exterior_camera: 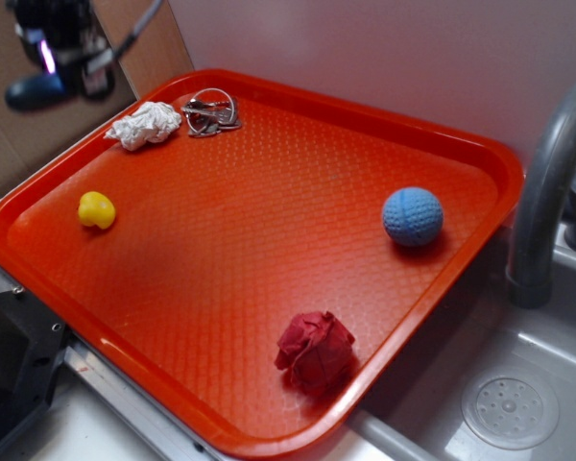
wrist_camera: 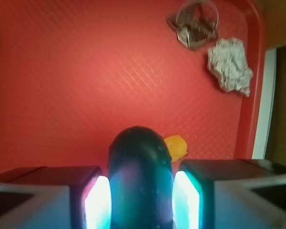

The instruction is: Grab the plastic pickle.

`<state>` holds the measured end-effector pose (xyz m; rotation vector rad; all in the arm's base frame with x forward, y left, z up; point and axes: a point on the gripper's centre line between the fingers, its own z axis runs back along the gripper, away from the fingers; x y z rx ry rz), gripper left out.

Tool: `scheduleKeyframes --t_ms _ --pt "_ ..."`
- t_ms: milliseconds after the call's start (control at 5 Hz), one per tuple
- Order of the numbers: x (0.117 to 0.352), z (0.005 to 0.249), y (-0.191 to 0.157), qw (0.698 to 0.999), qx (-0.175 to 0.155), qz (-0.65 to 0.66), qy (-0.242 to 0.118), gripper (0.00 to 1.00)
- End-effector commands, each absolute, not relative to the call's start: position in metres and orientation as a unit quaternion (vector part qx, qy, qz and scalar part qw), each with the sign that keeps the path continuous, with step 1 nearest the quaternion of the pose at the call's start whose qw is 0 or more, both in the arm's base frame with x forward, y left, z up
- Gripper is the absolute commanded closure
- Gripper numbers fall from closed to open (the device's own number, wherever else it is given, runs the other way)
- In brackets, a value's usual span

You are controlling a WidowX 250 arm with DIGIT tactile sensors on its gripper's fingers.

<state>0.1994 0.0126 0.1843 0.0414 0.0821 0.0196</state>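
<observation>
1. While raised above the tray's far left corner, the gripper (exterior_camera: pixel 53 72) has its fingers (wrist_camera: pixel 97 200) clamped on the plastic pickle (wrist_camera: pixel 140 176), which stands dark blue-green between the two lit pads, clear of the tray.
2. Red tray (exterior_camera: pixel 221 288), textured floor, beside a grey sink (exterior_camera: pixel 547 355) with a curved tap (exterior_camera: pixel 547 182).
3. Yellow toy (exterior_camera: pixel 96 209), near the tray's left edge; in the wrist view it shows just behind the pickle.
4. White crumpled paper (exterior_camera: pixel 146 124), far corner, beside a metal key ring (exterior_camera: pixel 211 112).
5. Blue dimpled ball (exterior_camera: pixel 412 216), right side.
6. Red crumpled paper (exterior_camera: pixel 315 351), near edge.
</observation>
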Motion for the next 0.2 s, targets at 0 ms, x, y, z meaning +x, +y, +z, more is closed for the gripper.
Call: scheduleKeyframes --t_ms 0 --pt "0.1993 0.2081 0.0162 1.000 -0.004 0.004 -0.005 1.00"
